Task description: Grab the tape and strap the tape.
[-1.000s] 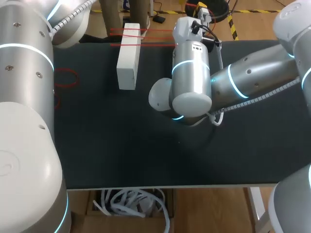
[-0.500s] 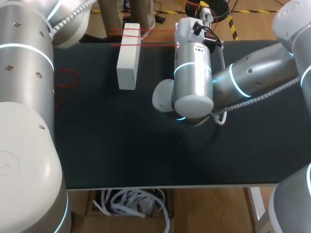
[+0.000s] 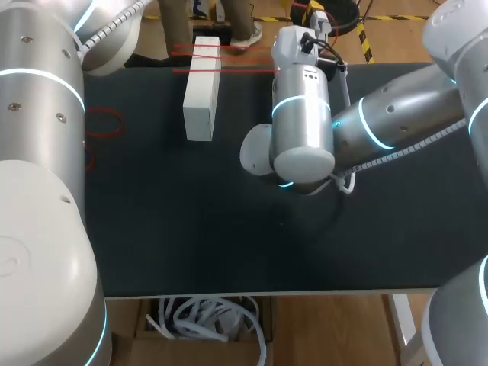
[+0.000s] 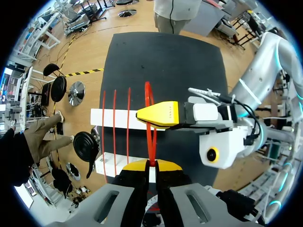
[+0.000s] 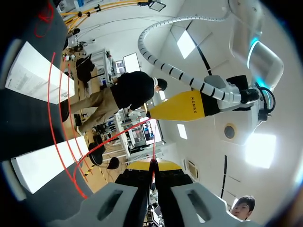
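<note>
A long white box (image 3: 201,91) lies on the black table, with red tape (image 3: 229,52) in thin strands over its far end, stretched toward my right arm (image 3: 301,114). In the left wrist view my left gripper (image 4: 150,164) is shut on a red tape strand (image 4: 148,118) that runs over the box (image 4: 111,116). A yellow finger (image 4: 158,115) of my right gripper sits just ahead of it. In the right wrist view my right gripper (image 5: 152,165) is shut on the same red tape (image 5: 102,144). My left gripper's yellow finger (image 5: 182,106) is ahead.
Loose red tape loops (image 3: 103,122) lie on the black table (image 3: 229,236) at the left, close to my left arm (image 3: 38,152). The box's far end reaches past the table's far edge.
My right arm has shifted slightly to the right, with the tape strands still stretched from the box. The box and left arm have not moved.
</note>
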`<state>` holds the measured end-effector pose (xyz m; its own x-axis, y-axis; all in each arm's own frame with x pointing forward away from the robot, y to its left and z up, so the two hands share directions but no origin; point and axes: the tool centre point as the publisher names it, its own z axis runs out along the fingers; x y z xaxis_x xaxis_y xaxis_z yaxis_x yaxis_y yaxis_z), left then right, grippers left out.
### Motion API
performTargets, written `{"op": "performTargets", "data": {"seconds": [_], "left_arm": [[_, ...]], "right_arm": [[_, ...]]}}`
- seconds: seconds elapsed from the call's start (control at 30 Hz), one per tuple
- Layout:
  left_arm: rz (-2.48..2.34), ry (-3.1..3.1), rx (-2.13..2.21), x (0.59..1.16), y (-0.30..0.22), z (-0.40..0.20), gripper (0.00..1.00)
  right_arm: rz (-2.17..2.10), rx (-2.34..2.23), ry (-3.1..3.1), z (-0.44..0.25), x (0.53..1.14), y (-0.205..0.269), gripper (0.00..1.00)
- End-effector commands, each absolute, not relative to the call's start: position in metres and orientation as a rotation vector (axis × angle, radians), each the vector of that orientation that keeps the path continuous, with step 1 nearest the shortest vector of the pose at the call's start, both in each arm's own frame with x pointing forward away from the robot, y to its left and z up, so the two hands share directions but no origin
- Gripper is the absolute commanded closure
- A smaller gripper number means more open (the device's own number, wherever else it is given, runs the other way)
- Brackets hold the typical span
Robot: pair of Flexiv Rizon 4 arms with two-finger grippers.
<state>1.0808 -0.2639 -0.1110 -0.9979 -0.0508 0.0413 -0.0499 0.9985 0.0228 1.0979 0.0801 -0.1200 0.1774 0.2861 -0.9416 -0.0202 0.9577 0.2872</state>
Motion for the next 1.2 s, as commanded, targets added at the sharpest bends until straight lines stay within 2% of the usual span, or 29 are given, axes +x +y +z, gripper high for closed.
{"op": "performTargets", "data": {"seconds": [0.03,1.2], "left_arm": [[-0.043,-3.094,0.077,1.0824,-0.2647,-0.1090,1.00],[-0.043,-3.094,0.077,1.0824,-0.2647,-0.1090,1.00]], "right_arm": [[0.218,0.225,1.385,-0.1186,1.0972,0.0804,1.00],[0.214,0.223,1.387,-0.1232,1.0918,0.0833,1.00]]}}
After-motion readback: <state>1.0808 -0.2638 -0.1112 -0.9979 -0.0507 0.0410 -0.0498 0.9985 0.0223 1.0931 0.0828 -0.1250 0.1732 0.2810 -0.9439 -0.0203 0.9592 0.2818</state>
